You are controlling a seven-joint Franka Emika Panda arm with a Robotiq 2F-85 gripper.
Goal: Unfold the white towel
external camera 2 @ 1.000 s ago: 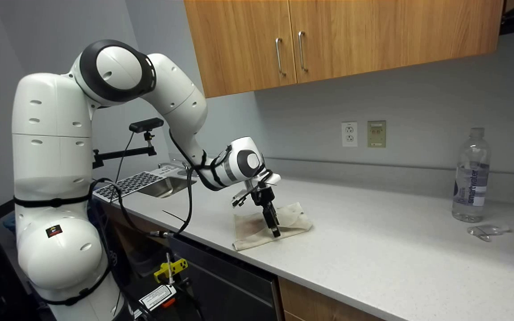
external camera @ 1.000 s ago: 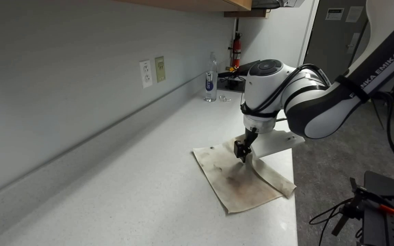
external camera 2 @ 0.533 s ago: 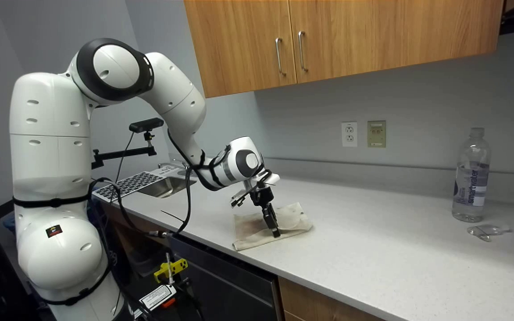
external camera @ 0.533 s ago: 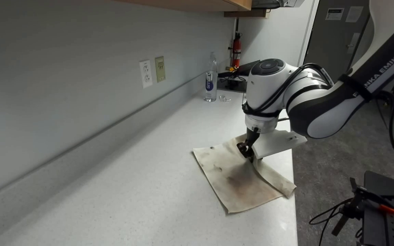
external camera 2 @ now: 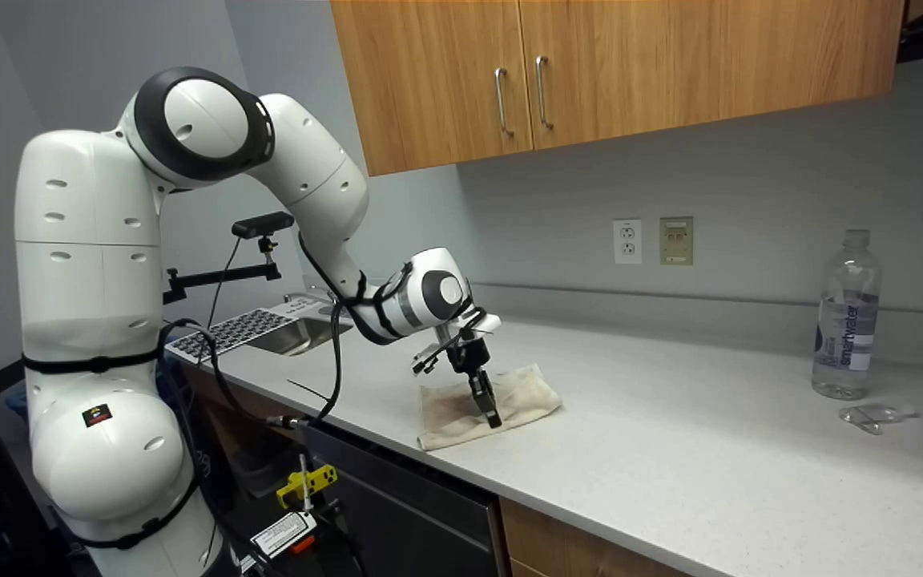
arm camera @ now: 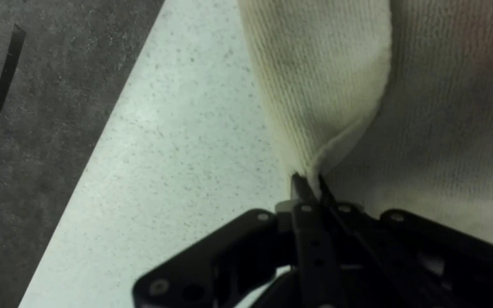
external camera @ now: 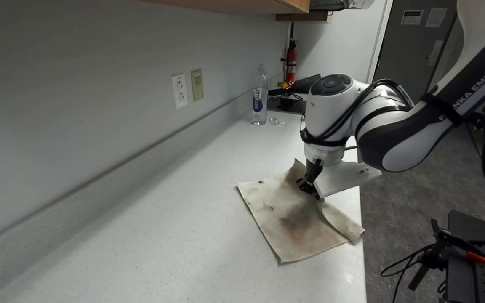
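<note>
Snugly, the black gripper (arm camera: 313, 188) pinches a gathered bit of the white towel (arm camera: 323, 72), its jaws pressed together on the hem of a turned-over flap; whether the layer beneath is caught too cannot be told. The cloth looks thin, finely ribbed and limp, so it should be light, bend easily, hardly slip or break, and follow only where it is pulled. The upper layer's hem, near its free corner, seems the best place to hold, taking one layer alone, since pinching both would likely drag the whole piece rather than turn the flap back. Around the grip, the towel lies on the pale speckled counter (external camera: 162, 227), at its front edge, mostly spread and blotched with brown, one strip folded over and a far corner poking up. Well apart, farther along, stands an upright clear water bottle (external camera: 259, 105)
</note>
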